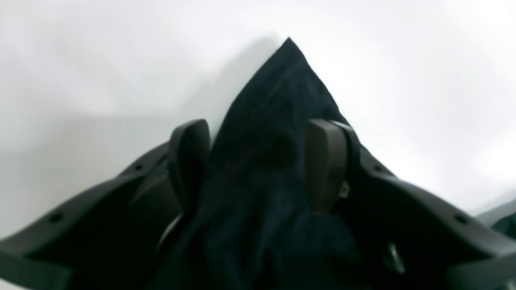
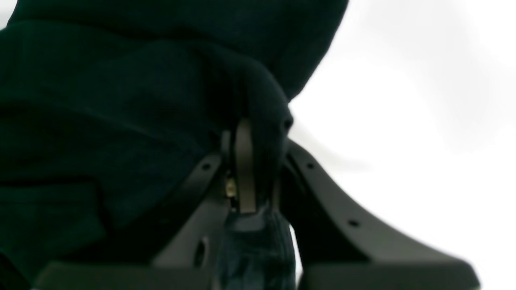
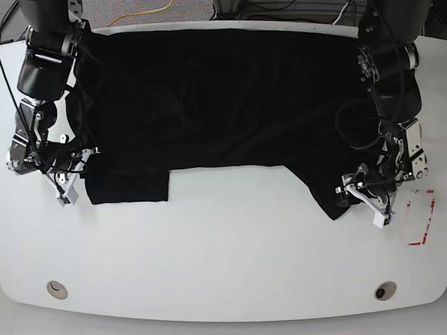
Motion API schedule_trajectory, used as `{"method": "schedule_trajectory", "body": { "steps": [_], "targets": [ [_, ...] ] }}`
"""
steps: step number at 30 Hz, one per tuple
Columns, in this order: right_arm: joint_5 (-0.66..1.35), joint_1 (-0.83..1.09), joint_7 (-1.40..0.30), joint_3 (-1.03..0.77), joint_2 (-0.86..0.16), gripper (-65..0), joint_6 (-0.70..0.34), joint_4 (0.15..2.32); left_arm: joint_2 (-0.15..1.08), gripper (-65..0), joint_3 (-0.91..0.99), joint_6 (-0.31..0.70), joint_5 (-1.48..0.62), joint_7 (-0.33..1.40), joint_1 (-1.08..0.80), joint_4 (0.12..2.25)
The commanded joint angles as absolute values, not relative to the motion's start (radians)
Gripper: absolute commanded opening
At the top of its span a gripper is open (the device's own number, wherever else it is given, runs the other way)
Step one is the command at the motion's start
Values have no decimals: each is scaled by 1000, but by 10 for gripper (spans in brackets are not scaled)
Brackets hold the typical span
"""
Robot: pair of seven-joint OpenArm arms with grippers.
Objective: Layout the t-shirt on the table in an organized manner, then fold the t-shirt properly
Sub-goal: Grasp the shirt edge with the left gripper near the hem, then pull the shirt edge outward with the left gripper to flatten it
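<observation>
One t-shirt (image 3: 220,100), one table (image 3: 228,257) with two grommet holes (image 3: 56,289), two grippers (image 3: 366,194).

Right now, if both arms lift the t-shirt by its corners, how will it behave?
Probably floppy: the t-shirt lies creased and flat on the table, so the middle would likely sag. It bunches in the right gripper, so the grip may hold. The left gripper is open around a corner, so that side would likely stay down.

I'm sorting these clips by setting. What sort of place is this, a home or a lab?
Most likely a robotics lab or test bench: a bare white table with red tape marks, loose cables behind it, and a black t-shirt spread out between two robot arms.
</observation>
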State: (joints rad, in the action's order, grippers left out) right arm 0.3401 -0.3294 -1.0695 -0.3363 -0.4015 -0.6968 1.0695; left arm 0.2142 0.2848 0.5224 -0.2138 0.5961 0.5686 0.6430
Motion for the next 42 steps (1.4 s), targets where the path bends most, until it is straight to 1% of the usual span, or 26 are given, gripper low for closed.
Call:
{"method": "schedule_trajectory", "body": {
  "steps": [1, 3, 4, 5, 6, 7, 9, 11, 18, 27, 30, 35, 42],
  "targets": [
    [349, -354, -1056, -341, -423, -615, -698, 1086, 223, -307, 260, 518, -216, 601, 593, 639],
    [349, -355, -1056, -341, -423, -615, -698, 1086, 223, -347, 249, 518, -217, 601, 590, 645],
    [349, -355, -1056, -341, -423, -615, -698, 1086, 223, -385, 249, 518, -217, 601, 590, 645],
    [349, -355, -1056, -341, -423, -615, -698, 1086, 223, -442, 249, 518, -216, 601, 588, 645],
    [349, -355, -1056, -341, -423, -615, -698, 1086, 223, -469, 249, 518, -216, 601, 588, 645],
    [349, -355, -1056, -341, -423, -615, -698, 1086, 223, -536, 249, 518, -216, 601, 587, 645],
    [349, -355, -1056, -341, -423, -615, -698, 1086, 223, -610, 249, 518, -216, 601, 587, 645],
    [349, -357, -1056, -341, -423, -615, -698, 1086, 236, -647, 249, 518, -216, 601, 587, 645],
    [348, -358, -1056, -341, -423, -615, -698, 1086, 251, -650, 272, 512, -219, 601, 587, 650],
    [338, -360, -1053, -343, -423, -615, -698, 1086, 298, -650, 417, 510, -216, 601, 556, 719],
    [338, -361, -1047, -343, -423, -615, -698, 1086, 328, -650, 424, 510, -216, 602, 550, 717],
    [337, -360, -1010, -343, -423, -615, -698, 1086, 335, -650, 426, 510, -219, 602, 522, 723],
    [340, -363, -1009, -343, -424, -615, -698, 1086, 348, -646, 426, 518, -220, 604, 521, 723]
  ]
}}
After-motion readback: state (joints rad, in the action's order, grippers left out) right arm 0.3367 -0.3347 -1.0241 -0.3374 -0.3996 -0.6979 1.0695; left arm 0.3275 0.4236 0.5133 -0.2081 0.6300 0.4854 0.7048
